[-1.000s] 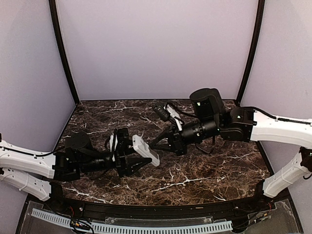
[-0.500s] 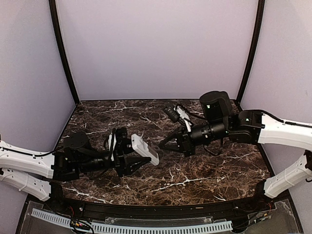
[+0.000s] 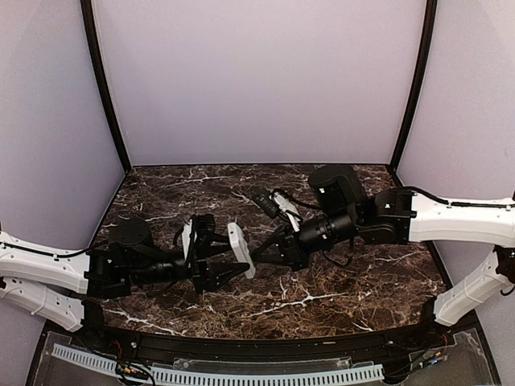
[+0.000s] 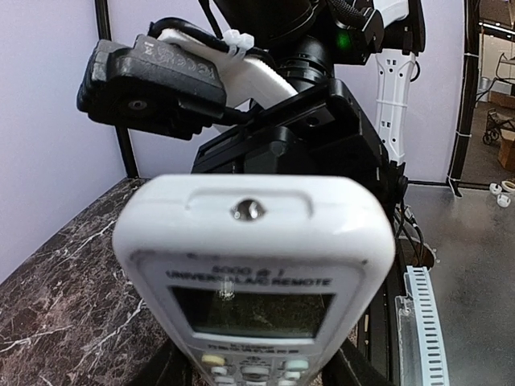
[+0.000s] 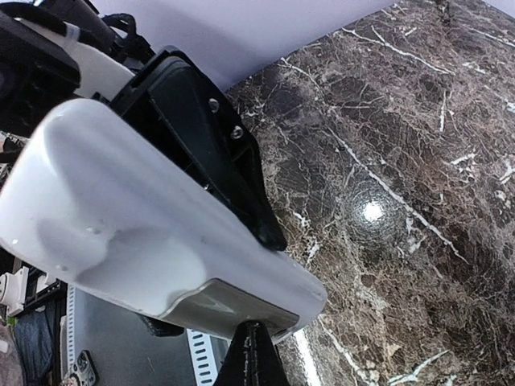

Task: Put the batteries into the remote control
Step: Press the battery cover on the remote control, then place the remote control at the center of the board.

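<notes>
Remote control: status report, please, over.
Left fingers shut on remote control, lifted off the table. Right fingers together at its grey end. No batteries in view.

L arm (image 3: 36, 269) & R arm (image 3: 463, 219): white shells, black wrists; black cables (image 4: 187, 26) w/ white zip tie (image 4: 238, 39) behind right fingers (image 5: 253, 358); 2 screws (image 5: 212, 104) beside left fingers (image 5: 241, 181).

— What does the remote control (image 3: 241, 250) look like?
— A slim white plastic bar. Its front has a dark screen under the print "UNIVERSAL A/C REMOTE", with small buttons beneath. The top end has a little bulb set in a recess.
— And where is it?
— Held clear of the table (image 3: 354, 281), above its near middle, tilted, pinched in the left gripper (image 3: 222, 262). Its back is smooth white, with a grey patch at one end.
</notes>
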You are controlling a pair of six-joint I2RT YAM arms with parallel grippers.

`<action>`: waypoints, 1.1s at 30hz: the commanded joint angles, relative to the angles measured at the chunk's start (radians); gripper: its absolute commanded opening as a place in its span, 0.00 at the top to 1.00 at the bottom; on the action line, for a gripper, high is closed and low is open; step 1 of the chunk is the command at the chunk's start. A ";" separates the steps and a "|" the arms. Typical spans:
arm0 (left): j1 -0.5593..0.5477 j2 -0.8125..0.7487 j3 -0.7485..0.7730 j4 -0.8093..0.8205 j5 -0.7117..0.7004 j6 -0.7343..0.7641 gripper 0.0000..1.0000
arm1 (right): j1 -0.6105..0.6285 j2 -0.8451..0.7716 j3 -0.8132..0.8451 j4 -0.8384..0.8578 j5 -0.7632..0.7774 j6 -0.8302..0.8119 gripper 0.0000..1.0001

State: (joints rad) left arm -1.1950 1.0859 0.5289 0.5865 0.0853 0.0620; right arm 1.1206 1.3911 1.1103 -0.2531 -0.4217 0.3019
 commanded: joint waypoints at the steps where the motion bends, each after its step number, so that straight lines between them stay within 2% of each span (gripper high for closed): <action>1: -0.003 -0.016 0.044 0.002 -0.035 -0.026 1.00 | -0.013 -0.092 -0.034 0.056 0.014 0.025 1.00; 4: -0.003 -0.004 0.070 -0.102 -0.116 -0.053 1.00 | -0.037 -0.152 -0.057 0.017 0.089 0.038 1.00; 9: -0.003 0.061 0.162 -0.422 -0.307 -0.168 1.00 | -0.065 -0.222 -0.082 -0.103 0.261 0.079 1.00; 15: -0.003 0.149 0.267 -0.740 -0.374 -0.307 1.00 | -0.075 -0.285 -0.138 -0.118 0.374 0.134 1.00; 18: -0.003 0.264 0.361 -0.989 -0.393 -0.379 1.00 | -0.075 -0.293 -0.151 -0.138 0.394 0.148 1.00; 22: -0.003 0.430 0.496 -1.220 -0.371 -0.471 1.00 | -0.075 -0.290 -0.161 -0.152 0.390 0.161 1.00; 26: 0.001 0.558 0.577 -1.312 -0.275 -0.503 1.00 | -0.075 -0.295 -0.169 -0.166 0.374 0.170 1.00; 30: 0.012 0.655 0.672 -1.420 -0.126 -0.443 1.00 | -0.075 -0.305 -0.186 -0.170 0.331 0.171 1.00; 33: 0.013 0.707 0.742 -1.525 -0.099 -0.392 1.00 | -0.076 -0.304 -0.195 -0.170 0.305 0.172 1.00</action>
State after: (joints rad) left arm -1.1881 1.7618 1.1732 -0.7349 -0.1154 -0.3824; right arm 1.0508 1.1011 0.9371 -0.4206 -0.0795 0.4618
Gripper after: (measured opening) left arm 0.510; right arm 0.003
